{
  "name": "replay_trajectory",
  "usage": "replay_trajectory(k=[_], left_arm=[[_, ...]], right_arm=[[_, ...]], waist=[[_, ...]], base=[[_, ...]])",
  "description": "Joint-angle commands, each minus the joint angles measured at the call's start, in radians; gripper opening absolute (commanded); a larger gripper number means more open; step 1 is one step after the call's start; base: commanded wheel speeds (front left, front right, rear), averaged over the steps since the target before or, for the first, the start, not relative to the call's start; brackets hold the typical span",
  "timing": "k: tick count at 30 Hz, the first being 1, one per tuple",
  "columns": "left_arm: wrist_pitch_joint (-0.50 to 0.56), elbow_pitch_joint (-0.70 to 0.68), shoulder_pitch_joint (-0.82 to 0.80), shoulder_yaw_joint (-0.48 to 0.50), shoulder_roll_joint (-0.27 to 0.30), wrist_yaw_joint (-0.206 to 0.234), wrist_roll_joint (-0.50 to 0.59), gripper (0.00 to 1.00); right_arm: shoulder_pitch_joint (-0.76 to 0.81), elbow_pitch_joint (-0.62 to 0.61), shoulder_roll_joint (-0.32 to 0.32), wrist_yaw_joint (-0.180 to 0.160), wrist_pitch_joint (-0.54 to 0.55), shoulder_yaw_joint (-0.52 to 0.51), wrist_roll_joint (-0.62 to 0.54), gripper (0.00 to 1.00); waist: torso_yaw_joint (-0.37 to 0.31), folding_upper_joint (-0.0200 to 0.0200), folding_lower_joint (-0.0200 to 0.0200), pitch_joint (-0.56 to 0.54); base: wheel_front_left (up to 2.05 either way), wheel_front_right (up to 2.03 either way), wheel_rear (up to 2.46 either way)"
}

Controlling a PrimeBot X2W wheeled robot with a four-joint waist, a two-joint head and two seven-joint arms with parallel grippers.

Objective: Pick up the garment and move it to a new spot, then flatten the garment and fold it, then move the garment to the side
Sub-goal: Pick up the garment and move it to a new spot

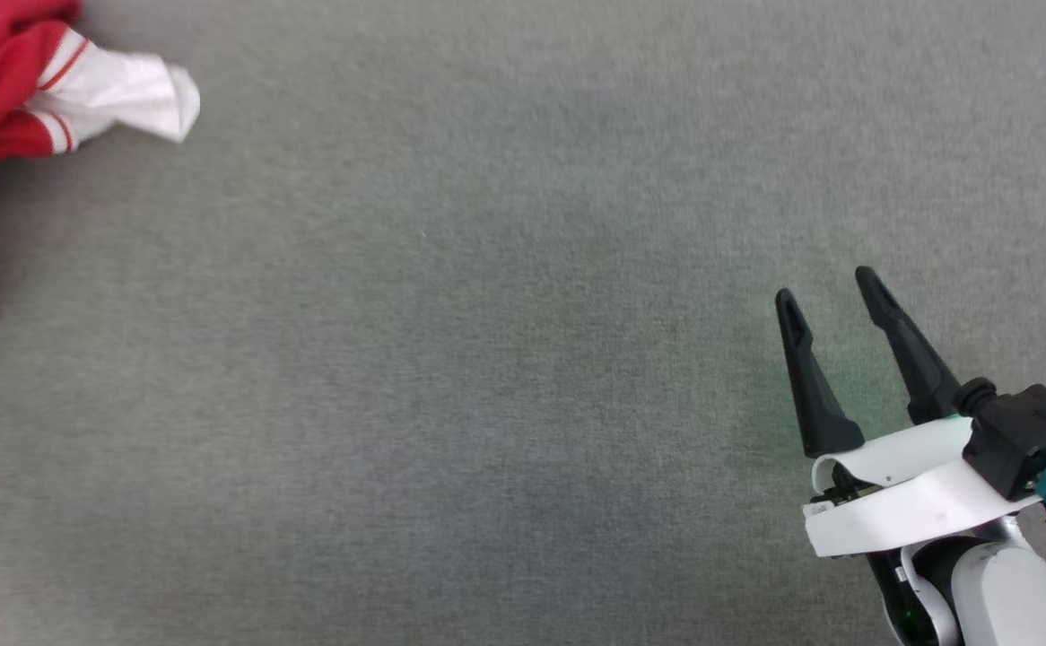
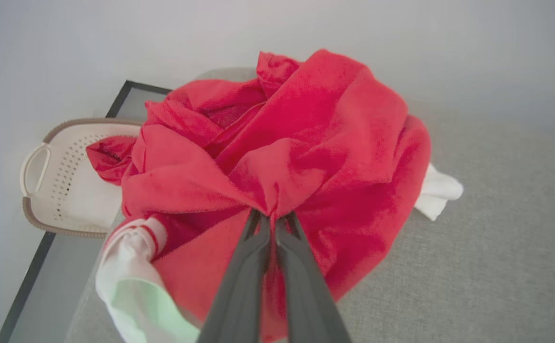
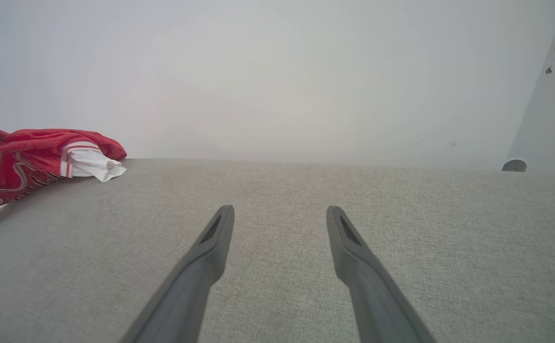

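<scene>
Head view: large red jersey-like garment with white sleeves (image 1: 3, 90), bunched at the far-left corner of the grey fabric surface (image 1: 487, 359); one sleeve points toward centre. Right end effector (image 1: 825, 284): fingers apart, empty.

Left wrist view: left end effector (image 2: 272, 216) clamped on a red fold. Garment crumpled, no readable long axis. Cream perforated basket (image 2: 63, 190) behind.

Right wrist view: garment well apart from the right end effector.

Judged: grasp made; relocating, flattening, folding remain.

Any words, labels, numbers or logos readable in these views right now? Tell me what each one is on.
No text can be read.
Garment: pale outlined curves on the red cloth in the right wrist view, possibly lettering; too crumpled to read.
Right gripper: a small grey patch on the white band behind its fingers; too small to read.
Basket: no marking seen.
</scene>
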Motion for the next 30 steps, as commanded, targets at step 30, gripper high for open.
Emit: replay_trajectory(k=[30], left_arm=[[-0.250, -0.289, -0.187, -0.331, 0.011, 0.000, 0.034, 0.00]], right_arm=[[0.127, 0.132, 0.043, 0.001, -0.071, -0.043, 0.051, 1.00]], waist=[[0.153, 0.0000, 0.0000, -0.395]], base=[[0.00, 0.00, 0.00]])
